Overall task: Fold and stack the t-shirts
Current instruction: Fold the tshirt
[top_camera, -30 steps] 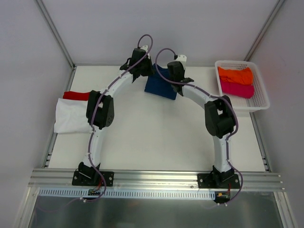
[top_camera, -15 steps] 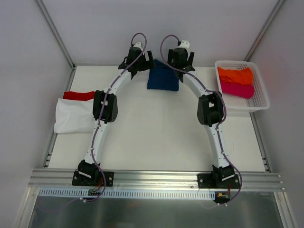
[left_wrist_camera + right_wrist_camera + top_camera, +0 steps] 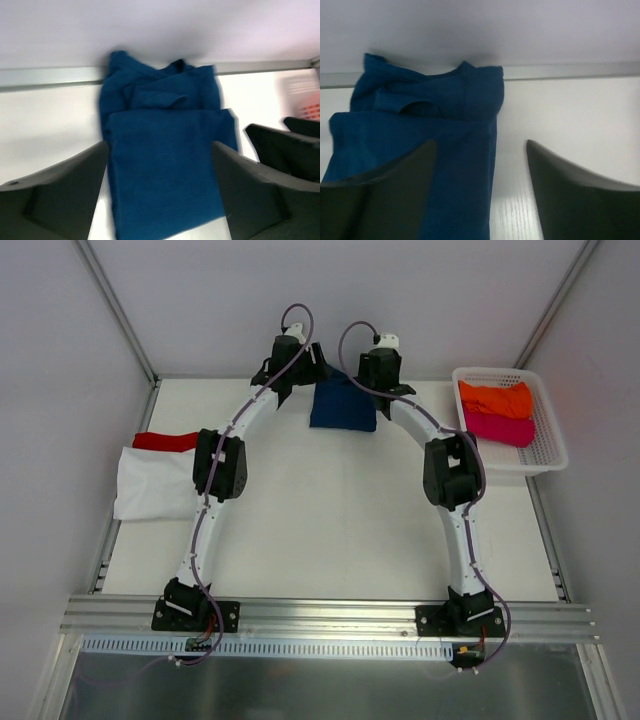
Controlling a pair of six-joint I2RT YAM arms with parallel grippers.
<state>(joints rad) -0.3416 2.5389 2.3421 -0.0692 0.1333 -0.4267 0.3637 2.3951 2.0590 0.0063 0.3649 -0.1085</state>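
A navy blue t-shirt (image 3: 343, 405) lies folded at the back middle of the table, against the rear rail. In the left wrist view this navy tee (image 3: 165, 160) fills the space below my open left gripper (image 3: 160, 190), whose fingers hold nothing. My left gripper (image 3: 297, 365) hangs at the shirt's left back corner. My right gripper (image 3: 378, 370) is at its right back corner, open over the shirt's right edge (image 3: 470, 165); the gripper (image 3: 480, 185) holds nothing. A white t-shirt (image 3: 150, 483) and a red one (image 3: 163, 441) lie at the left edge.
A white mesh basket (image 3: 545, 430) at the back right holds an orange tee (image 3: 494, 398) and a magenta tee (image 3: 497, 427). Grey walls close in the table at the back and both sides. A metal rail (image 3: 330, 612) runs along the near edge.
Both grippers went from shut on the navy shirt to open and let it go. The shirt now lies squarer and nearer the back rail; both arms shifted slightly.
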